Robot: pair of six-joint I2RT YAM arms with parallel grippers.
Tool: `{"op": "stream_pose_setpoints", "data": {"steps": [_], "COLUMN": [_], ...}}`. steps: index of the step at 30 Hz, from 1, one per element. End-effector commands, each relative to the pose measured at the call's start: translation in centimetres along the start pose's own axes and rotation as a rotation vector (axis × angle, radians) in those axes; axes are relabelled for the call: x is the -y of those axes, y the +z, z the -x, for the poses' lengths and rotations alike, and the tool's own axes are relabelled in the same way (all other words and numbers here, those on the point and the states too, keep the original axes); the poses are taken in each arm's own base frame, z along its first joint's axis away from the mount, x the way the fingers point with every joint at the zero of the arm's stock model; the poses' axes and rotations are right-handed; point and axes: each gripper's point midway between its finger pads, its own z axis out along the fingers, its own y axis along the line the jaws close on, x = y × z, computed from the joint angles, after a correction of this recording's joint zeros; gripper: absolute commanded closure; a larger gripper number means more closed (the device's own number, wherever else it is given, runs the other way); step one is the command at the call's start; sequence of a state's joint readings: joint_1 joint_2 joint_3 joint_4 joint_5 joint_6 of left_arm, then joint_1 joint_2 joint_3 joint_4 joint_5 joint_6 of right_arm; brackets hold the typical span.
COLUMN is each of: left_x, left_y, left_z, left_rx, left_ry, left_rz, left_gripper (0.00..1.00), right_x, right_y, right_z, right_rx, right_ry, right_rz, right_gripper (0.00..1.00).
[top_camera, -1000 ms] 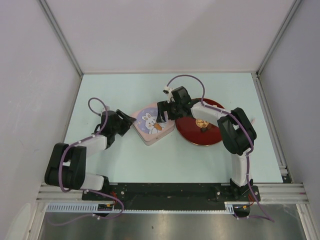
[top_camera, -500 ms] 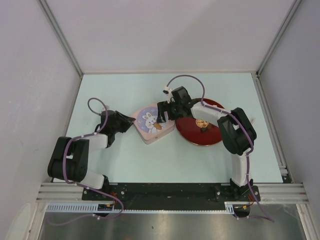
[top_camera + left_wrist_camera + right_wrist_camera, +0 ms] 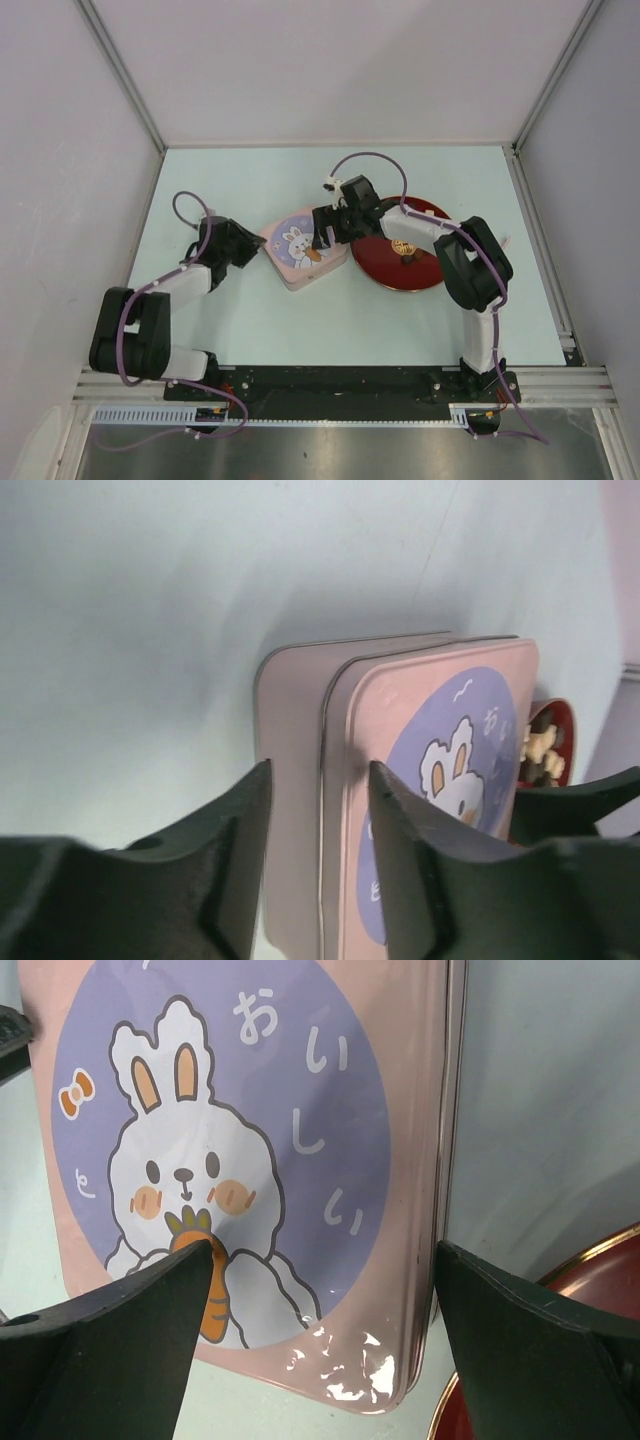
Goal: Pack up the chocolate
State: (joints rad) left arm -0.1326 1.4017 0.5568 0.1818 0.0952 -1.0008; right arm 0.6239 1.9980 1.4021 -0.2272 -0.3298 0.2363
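Note:
A pink square tin (image 3: 303,252) with a rabbit lid (image 3: 250,1150) lies shut on the table. To its right, the red plate (image 3: 430,270) carries a few pieces of chocolate (image 3: 404,246), which show small behind the tin (image 3: 300,810) as chocolate (image 3: 540,755). My left gripper (image 3: 320,820) is at the tin's left corner. Its jaws are parted, one finger (image 3: 240,840) beside the wall, the other (image 3: 400,840) over the lid; I cannot tell whether they touch it. My right gripper (image 3: 325,1255) hangs wide open over the lid's corner nearest the plate (image 3: 600,1290).
Grey walls close in the pale green table (image 3: 250,190) at the back and on both sides. The arms' mounting rail (image 3: 340,385) runs along the near edge. The right arm's forearm (image 3: 425,228) passes over the plate.
The left gripper has shifted a little at the tin's corner and its jaws stand narrower than a second ago. The right gripper has edged slightly left. The tin has shifted slightly left; the plate has not moved.

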Motion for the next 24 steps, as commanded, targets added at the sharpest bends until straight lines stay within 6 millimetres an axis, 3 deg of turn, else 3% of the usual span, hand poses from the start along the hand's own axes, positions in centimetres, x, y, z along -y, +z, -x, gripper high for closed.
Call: {"op": "stream_pose_setpoints", "data": {"steps": [1, 5, 10, 19, 24], "left_x": [2.6, 6.7, 10.0, 9.5, 8.5], "left_y": [-2.0, -3.3, -3.5, -1.5, -0.8], "left_z": [3.2, 4.1, 1.6, -1.2, -2.2], "left_rx": [0.086, 0.113, 0.06, -0.041, -0.085], "left_ry": [0.142, 0.271, 0.463, 0.553, 0.582], "left_rz": [-0.012, -0.086, -0.13, -0.101, -0.064], "left_gripper": [0.48, 0.43, 0.39, 0.37, 0.37], "right_x": [-1.5, -1.4, -0.8, 0.6, 1.4], "right_y": [-3.0, -4.3, -5.2, -4.4, -3.5], "right_z": [2.1, 2.1, 1.1, -1.3, -3.2], "right_rx": [0.072, 0.103, 0.118, 0.096, 0.07], "right_ry": [0.029, 0.078, 0.146, 0.188, 0.197], "right_rz": [0.048, 0.057, 0.066, 0.05, 0.044], "right_gripper": [0.05, 0.07, 0.12, 0.25, 0.45]}}
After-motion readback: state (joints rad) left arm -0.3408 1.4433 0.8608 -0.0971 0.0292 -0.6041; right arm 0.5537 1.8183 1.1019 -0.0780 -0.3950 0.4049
